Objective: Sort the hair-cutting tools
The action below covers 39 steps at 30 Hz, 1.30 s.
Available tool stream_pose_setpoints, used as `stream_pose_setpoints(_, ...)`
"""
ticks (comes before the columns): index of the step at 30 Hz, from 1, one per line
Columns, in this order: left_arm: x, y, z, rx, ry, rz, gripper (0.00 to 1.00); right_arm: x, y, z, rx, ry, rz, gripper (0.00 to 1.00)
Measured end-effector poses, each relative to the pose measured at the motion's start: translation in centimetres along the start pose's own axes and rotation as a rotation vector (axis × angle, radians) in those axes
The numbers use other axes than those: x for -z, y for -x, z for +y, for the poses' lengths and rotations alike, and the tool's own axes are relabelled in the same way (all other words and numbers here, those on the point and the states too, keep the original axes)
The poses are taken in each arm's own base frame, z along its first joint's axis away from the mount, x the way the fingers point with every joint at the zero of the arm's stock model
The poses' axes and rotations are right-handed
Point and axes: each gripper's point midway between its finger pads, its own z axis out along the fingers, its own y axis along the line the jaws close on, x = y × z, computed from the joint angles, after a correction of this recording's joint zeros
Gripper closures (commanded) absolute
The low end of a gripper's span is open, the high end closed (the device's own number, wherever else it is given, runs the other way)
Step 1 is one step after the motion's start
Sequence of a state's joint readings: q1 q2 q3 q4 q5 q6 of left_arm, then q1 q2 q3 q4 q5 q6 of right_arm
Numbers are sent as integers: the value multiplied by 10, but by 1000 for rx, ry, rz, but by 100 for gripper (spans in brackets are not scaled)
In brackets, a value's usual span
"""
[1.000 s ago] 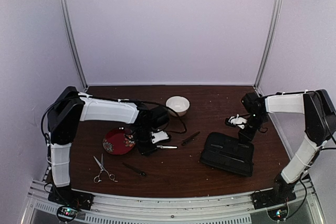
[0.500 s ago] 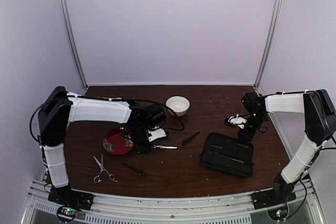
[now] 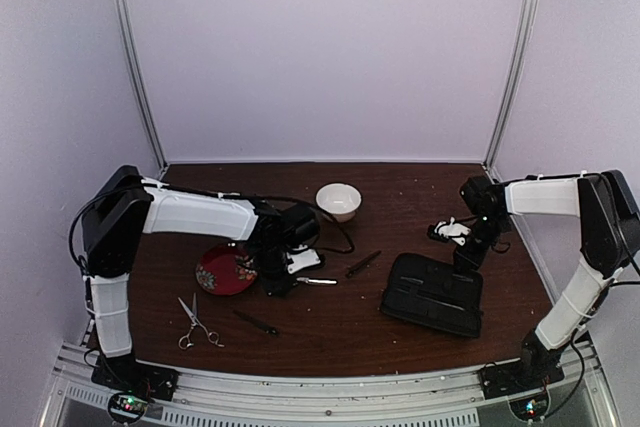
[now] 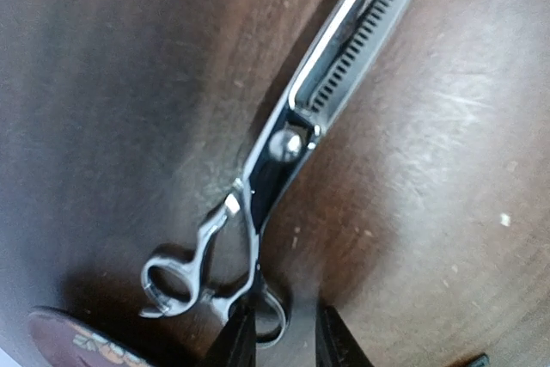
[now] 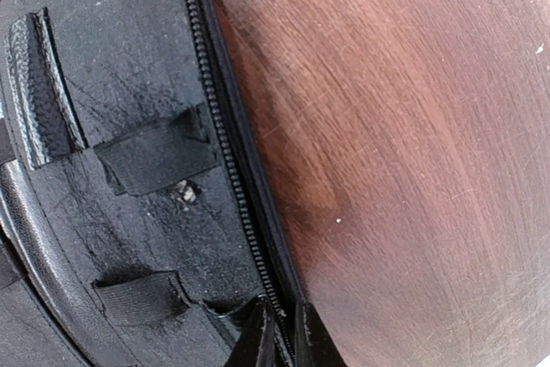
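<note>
The red patterned round plate lies left of centre, the silver toothed-blade metal scissors just right of it, and the white round bowl behind them. The flat black rectangular case lies right. The silver ring-handled metal scissors lie near-left, with the thin black stick-like tool beside them.

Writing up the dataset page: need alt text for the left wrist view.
Slim silver metal thinning scissors with one toothed blade lie closed on the dark brown wooden table, blades toward the top right, ring handles lower left. The left gripper sits at the bottom edge, its fingertips either side of one ring; a red patterned plate's rim shows bottom left.
</note>
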<state>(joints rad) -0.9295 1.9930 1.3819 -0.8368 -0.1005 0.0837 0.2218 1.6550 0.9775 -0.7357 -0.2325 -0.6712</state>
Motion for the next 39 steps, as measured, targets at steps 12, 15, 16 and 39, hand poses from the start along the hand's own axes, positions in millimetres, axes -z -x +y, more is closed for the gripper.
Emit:
stream_pose_setpoints(12,-6,1,3,-2,27,16,100,0,1,1,3,6,-5,92)
stream_pose_setpoints(15,-5,1,4,-3,31,16,100,0,1,1,3,9,-6,94)
stream_pose_setpoints(16,-5,1,4,-3,32,16,100,0,1,2,4,10,-8,95)
stream_pose_setpoints(39,102,38,-34,-36,26,-167,100,30,35,57,146,77,-130,100)
